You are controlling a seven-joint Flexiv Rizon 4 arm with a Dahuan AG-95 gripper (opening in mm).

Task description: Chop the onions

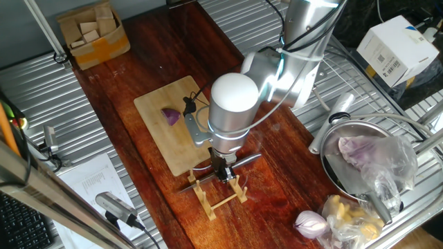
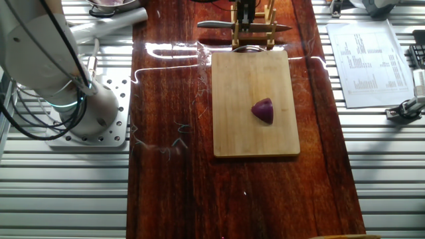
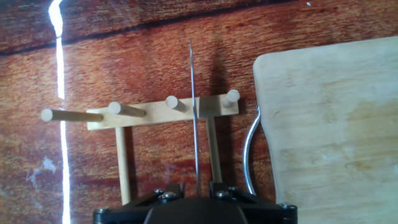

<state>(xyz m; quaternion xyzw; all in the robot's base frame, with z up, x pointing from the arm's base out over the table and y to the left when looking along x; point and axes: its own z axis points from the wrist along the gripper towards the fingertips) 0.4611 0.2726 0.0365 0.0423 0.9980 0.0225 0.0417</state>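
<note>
The onion wedge [image 2: 263,110] is sitting on the wooden cutting board [image 2: 239,126], a small dark purple piece that is looking light, smooth and a bit slippery, so I am guessing it is going to slide or roll unless the blade is coming straight down on its middle. The gripper [image 1: 225,170] is hanging over the wooden knife rack [image 3: 163,112] beside the board, with its fingers sitting narrow around the heel of the knife [image 3: 193,118], whose thin blade is resting between the pegs.
</note>
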